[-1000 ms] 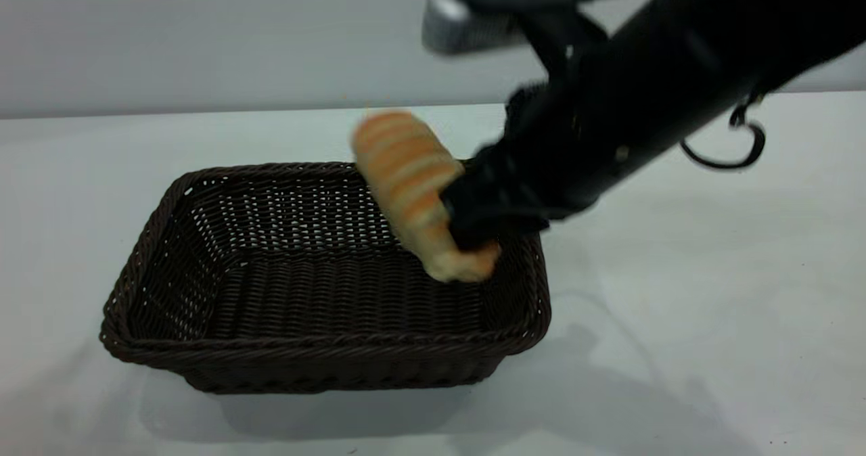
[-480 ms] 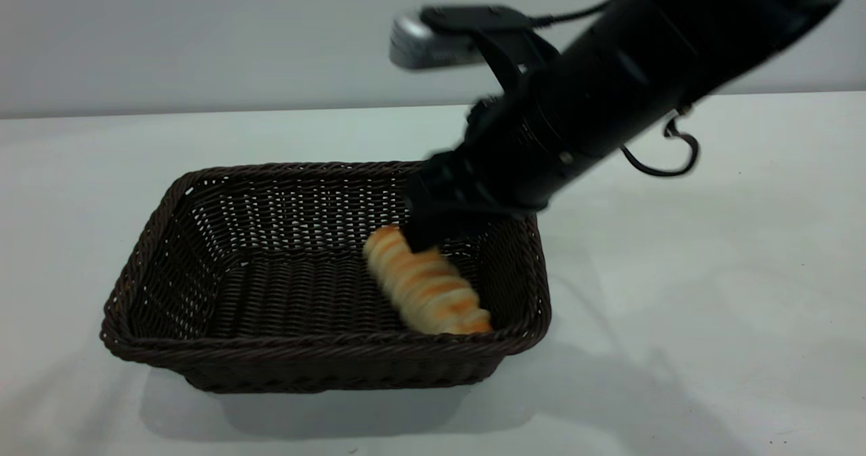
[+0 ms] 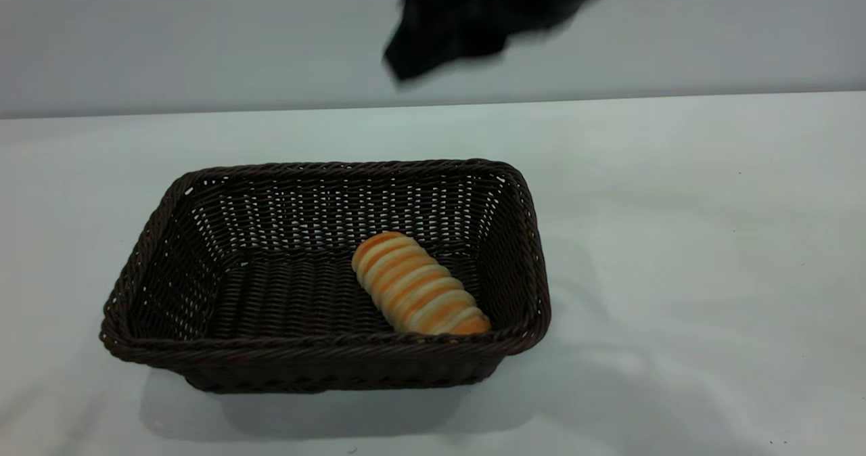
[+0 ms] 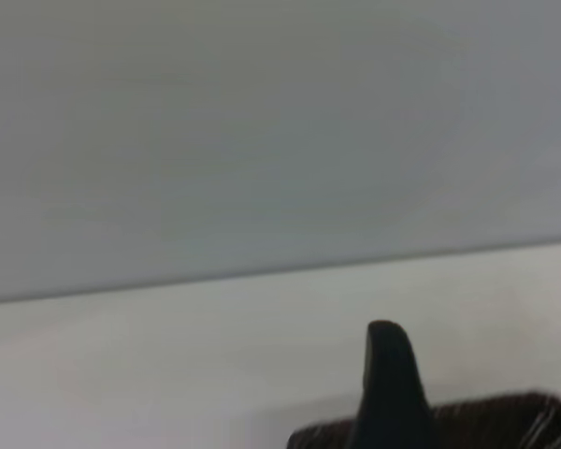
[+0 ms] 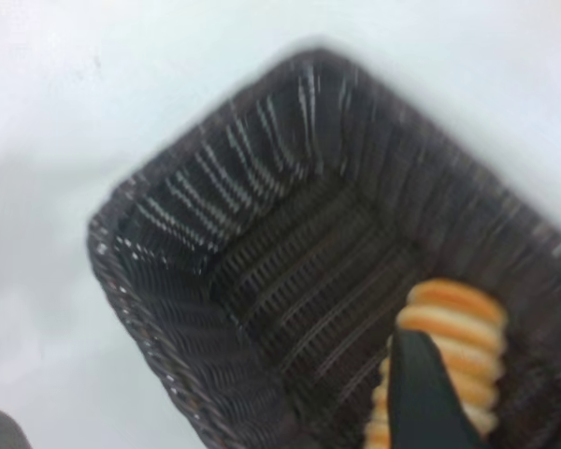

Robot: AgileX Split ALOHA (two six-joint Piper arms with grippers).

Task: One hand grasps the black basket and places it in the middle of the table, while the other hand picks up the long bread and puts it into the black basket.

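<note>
The black basket [image 3: 169, 206] stands on the white table [image 3: 676, 239], left of the middle of the exterior view. The long bread [image 3: 416, 287] lies free on the basket's floor, near its right wall. My right gripper [image 3: 413, 60] is a blurred black shape high above the basket's far rim, open and empty. In the right wrist view one of its fingers [image 5: 425, 393] hangs above the bread [image 5: 453, 318] and the basket [image 5: 168, 281]. My left gripper [image 4: 389, 374] is out of the exterior view; its wrist view shows it high above the basket's rim [image 4: 514, 421].
The table is bare white on all sides of the basket, with a few tiny dark specks at the right. A plain grey wall [image 3: 203, 36] runs behind the table's far edge.
My right gripper lowered the bread into the basket, let go of it, and has risen up and away. The bread now lies still on the basket's floor.
</note>
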